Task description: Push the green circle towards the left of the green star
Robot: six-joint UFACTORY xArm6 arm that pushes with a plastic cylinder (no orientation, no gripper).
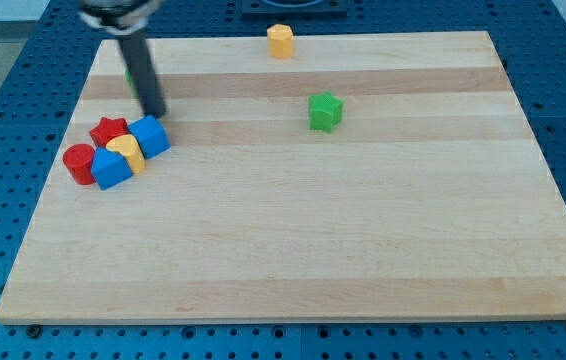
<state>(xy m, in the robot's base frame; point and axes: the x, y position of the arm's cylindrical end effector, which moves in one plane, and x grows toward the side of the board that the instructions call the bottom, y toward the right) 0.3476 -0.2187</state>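
The green star point(325, 111) sits right of the board's middle, towards the view's top. The green circle point(129, 78) is near the board's top left, mostly hidden behind my rod; only a sliver shows at the rod's left edge. My tip point(155, 114) rests on the board just below and right of that sliver, directly above the blue block point(150, 136) of a cluster. The green circle lies far to the left of the green star.
A cluster at the left holds a red star point(109, 129), a yellow block point(126, 152), a red circle point(79, 163) and a second blue block point(111, 170). A yellow block point(280, 40) stands at the top edge of the wooden board point(293, 250).
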